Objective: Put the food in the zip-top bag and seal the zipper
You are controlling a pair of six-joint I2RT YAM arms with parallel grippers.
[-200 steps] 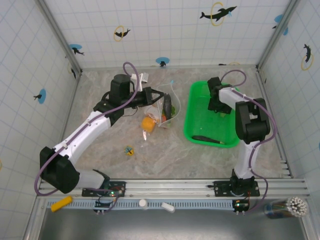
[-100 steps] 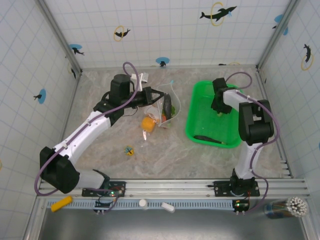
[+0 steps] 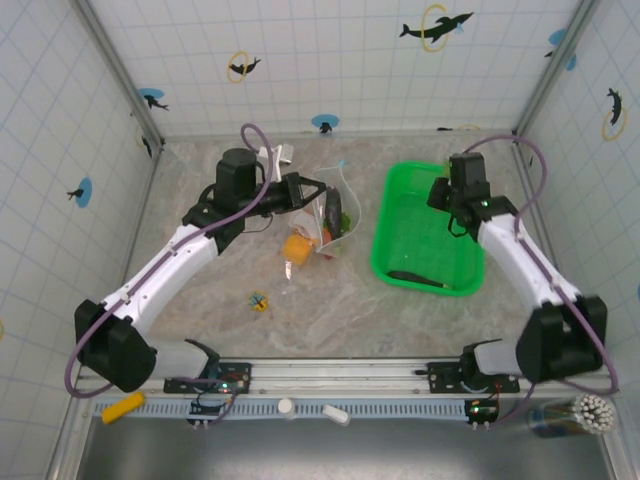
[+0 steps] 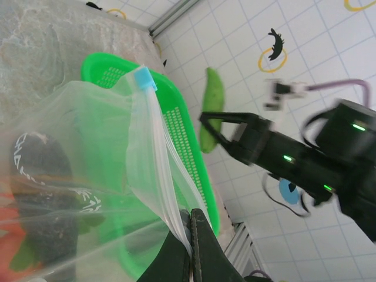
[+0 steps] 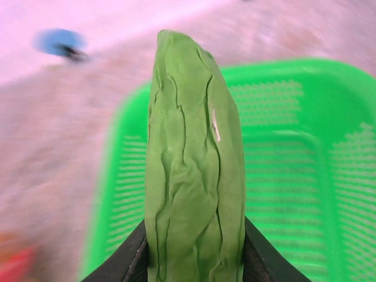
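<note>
The clear zip-top bag (image 3: pixel 335 215) lies mid-table with my left gripper (image 3: pixel 312 192) shut on its mouth edge. In the left wrist view the fingertips (image 4: pixel 191 220) pinch the zipper (image 4: pixel 154 147), whose light blue tab (image 4: pixel 144 77) stands at the top. A dark green piece (image 4: pixel 41 170) and red-orange pieces (image 4: pixel 9 229) show through the plastic; an orange piece (image 3: pixel 297 247) sits at the bag's near end. My right gripper (image 3: pixel 440 198) hovers over the basket, shut on a light green long piece of food (image 5: pixel 194 170), which also shows in the left wrist view (image 4: pixel 211 108).
The bright green basket (image 3: pixel 425 235) stands right of the bag with a dark long piece (image 3: pixel 415 279) at its near wall. A tiny yellow-blue trinket (image 3: pixel 259 301) lies on the marble table nearer the arms. Tiled walls close in three sides.
The right jaws closed on the light green piece in the basket and lifted it; the right arm swung outward. The left arm kept its pinch on the bag.
</note>
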